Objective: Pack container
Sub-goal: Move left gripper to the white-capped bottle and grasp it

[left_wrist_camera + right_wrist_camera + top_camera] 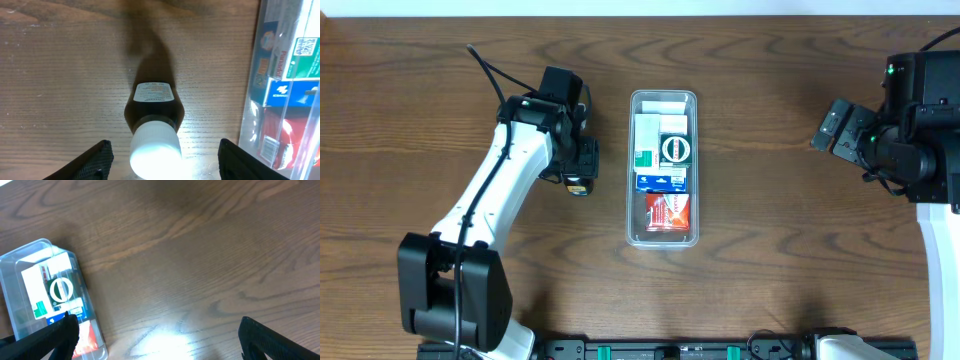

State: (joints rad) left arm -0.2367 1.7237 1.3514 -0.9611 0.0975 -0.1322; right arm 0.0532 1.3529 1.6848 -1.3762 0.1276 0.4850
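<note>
I'm hovering the left gripper (pixel 167 160), spread, astride a dark bottle (pixel 152 100) standing just left of the container (pixel 663 236), which is sitting mid-table. The container is looking light, thin-walled and apt to slide. I'm judging the rigid, slick bottle best pinched across its body. The right gripper (pixel 160 345) is hanging spread, well apart.

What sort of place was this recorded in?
Likely a robot lab bench, not a home: a wood table, a left arm and right arm standing at it, and a container of small boxes staged centrally.
</note>
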